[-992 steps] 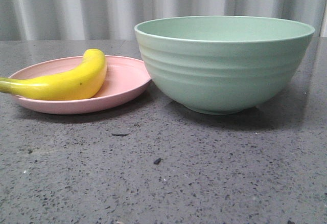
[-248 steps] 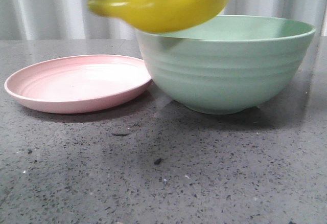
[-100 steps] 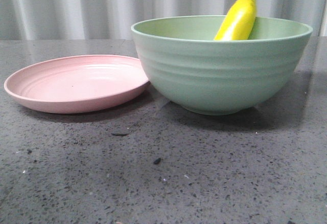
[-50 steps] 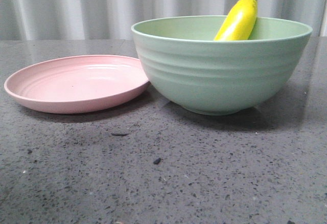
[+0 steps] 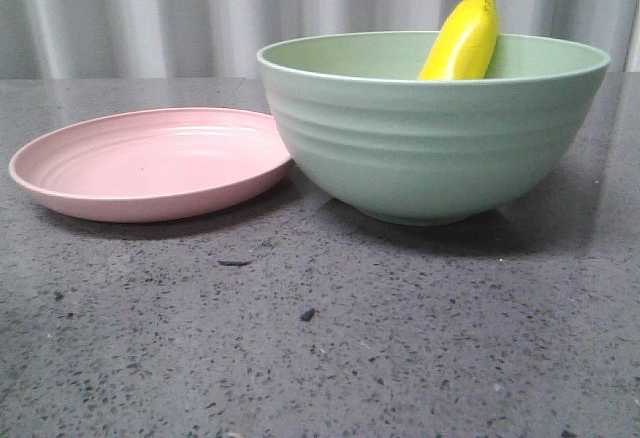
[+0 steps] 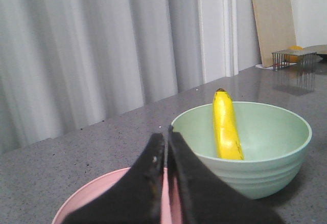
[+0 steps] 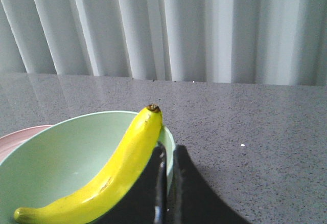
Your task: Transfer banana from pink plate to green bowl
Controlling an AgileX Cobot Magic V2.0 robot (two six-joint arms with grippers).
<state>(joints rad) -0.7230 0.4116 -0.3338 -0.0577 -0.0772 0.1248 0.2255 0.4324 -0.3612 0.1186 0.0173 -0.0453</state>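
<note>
1. Left fingers [image 6: 166, 134] are pressed together with just a hairline slit between them, holding nothing. They sit above the near edge of the plate [image 6: 97, 196], well short of the bowl [image 6: 265, 168].
2. Right fingers [image 7: 167, 155] are closed up too, empty, right next to the bowl [image 7: 61, 152] rim where the banana [image 7: 110, 175] tip pokes out. Can't tell if they touch the rim.
3. Banana's in the bowl, leaning up the inside wall, dark tip sticking above the rim. Right wrist cam shows the whole curve, stem end down near the bottom.
4. Front cam only catches the top part of the banana [image 5: 462, 38] over the bowl [image 5: 430, 143] rim, and no arms at all. It does show the plate [image 5: 150, 163] bare, with its rim right up against the bowl's side on the dark speckled counter [image 5: 320, 338].
5. Left wrist cam picks up a wooden board [image 6: 272, 19] leaning on the wall and a small wire rack [image 6: 294, 60] way back.
6. No readable writing or logos anywhere.
</note>
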